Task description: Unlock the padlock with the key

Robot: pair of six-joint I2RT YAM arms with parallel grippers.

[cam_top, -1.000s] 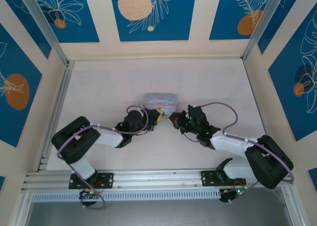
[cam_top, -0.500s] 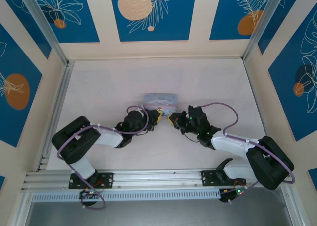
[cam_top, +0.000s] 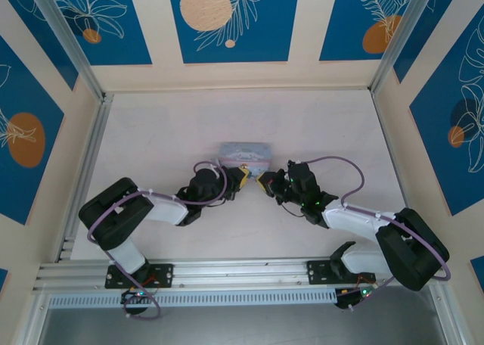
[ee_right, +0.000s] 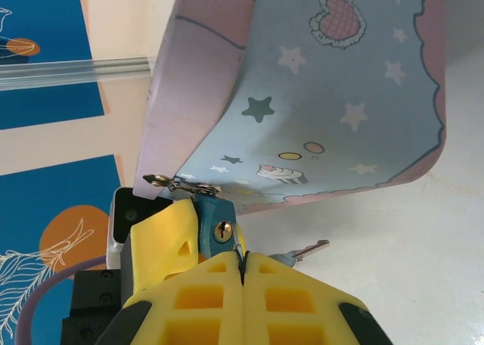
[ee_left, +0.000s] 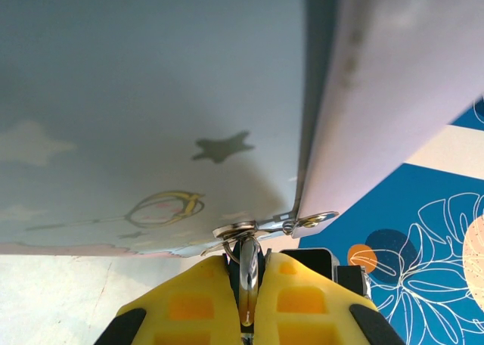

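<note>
Left hand (ee_left: pixel 247 269) first: my yellow fingers are pressed together on a narrow piece of metal hanging right under the tin's hasp (ee_left: pixel 242 228). That's the padlock (ee_right: pixel 218 230), clamped tight. From my right wrist camera I see it end-on: small and bluish, its brass keyhole facing the lens, one left-hand finger flat against its side. It sits tucked under the tin's corner, just above my right fingertips.

Now the right hand (ee_right: pixel 243 263): fingers together, no gap between the pads. A thin sliver of metal shows at the seam, and I can't tell what it is. The key (ee_right: pixel 306 250) pokes out just beside the right finger, silver, its blade pointing away over the worktop (cam_top: pixel 318 125). Whether I'm actually pinching it, I can't tell. It is not in the keyhole; keyhole and key sit close together but apart.

Moving outward, the pale blue tin (ee_right: pixel 340 95), with its stars and a checked heart, rises tilted over both hands with its pink-edged rim toward me. From overhead, my two hands meet nose to nose at the tin's near edge, about the middle of the pale worktop, arms angled in from either side.
</note>
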